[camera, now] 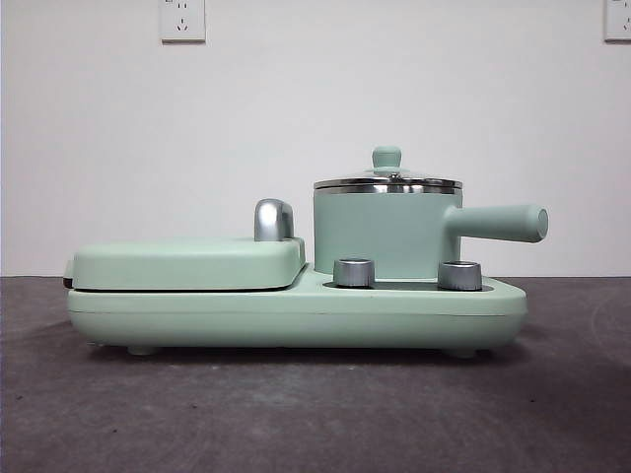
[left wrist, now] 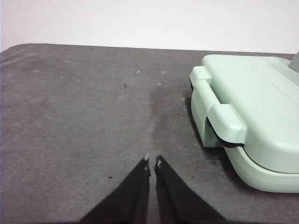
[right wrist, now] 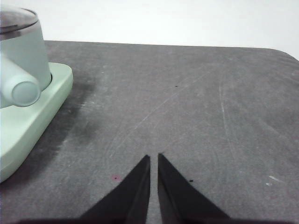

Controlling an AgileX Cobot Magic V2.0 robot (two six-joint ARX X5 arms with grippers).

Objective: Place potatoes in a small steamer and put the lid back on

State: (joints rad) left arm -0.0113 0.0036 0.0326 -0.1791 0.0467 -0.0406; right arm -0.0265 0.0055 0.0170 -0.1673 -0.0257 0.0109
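Steamer point(camera: 386, 235) on the base, lid point(camera: 387, 181) on it, well apart from the right claw point(right wrist: 153, 158), left claw point(left wrist: 152, 162) beside the griddle cover point(left wrist: 252, 112), both clenched, empty, above the table point(right wrist: 187, 102)

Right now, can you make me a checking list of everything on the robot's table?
Surface: dark grey table, scuffed, small specks.
Steamer: small steamer stands on the green cooker base, handle sideways.
Lid: lid sits on the steamer.
Potato: nothing seen in any view.
Clutter: closed griddle cover with chrome handle, two knobs.
Grippers: left gripper and right gripper both shut, holding nothing, above bare table.
Cables: nothing seen.
Surroundings: white wall, wall sockets.
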